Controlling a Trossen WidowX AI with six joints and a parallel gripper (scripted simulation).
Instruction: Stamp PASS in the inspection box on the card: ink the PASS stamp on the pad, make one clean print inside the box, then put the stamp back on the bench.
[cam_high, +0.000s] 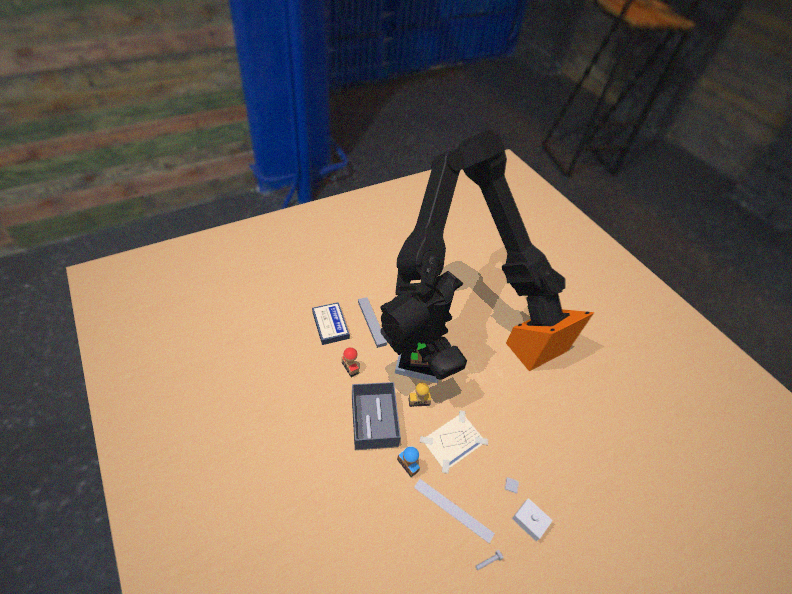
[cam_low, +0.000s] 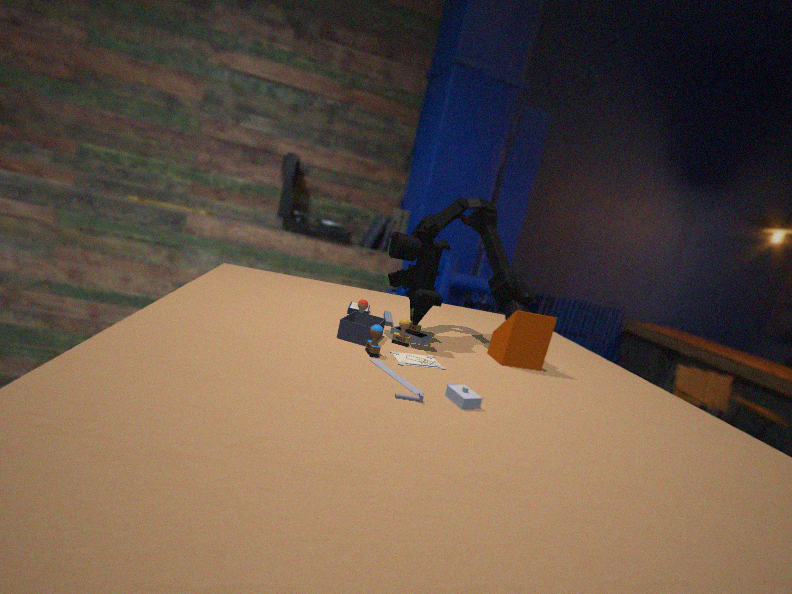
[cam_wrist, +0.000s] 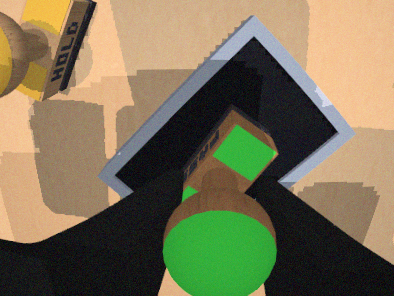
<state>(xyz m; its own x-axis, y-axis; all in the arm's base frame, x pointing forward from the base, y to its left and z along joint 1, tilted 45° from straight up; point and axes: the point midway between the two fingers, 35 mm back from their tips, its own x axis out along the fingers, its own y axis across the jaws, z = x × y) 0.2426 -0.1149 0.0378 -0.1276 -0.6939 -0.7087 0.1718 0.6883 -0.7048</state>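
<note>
Claw around the green stamp.

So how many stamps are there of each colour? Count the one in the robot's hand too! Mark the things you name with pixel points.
Green stamp (cam_high: 417, 358) (cam_low: 415, 328) (cam_wrist: 220, 235): 1
Yellow stamp (cam_high: 420, 393) (cam_low: 403, 326) (cam_wrist: 36, 46): 1
Red stamp (cam_high: 349, 355) (cam_low: 362, 305): 1
Blue stamp (cam_high: 410, 455) (cam_low: 376, 331): 1
Total: 4

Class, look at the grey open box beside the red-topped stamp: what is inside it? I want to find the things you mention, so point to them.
The open box (cam_high: 376, 443) (cam_low: 355, 331) holds two pale sticks (cam_high: 378, 409) (cam_high: 367, 426) in the top view; the exterior view's walls hide them.
</note>
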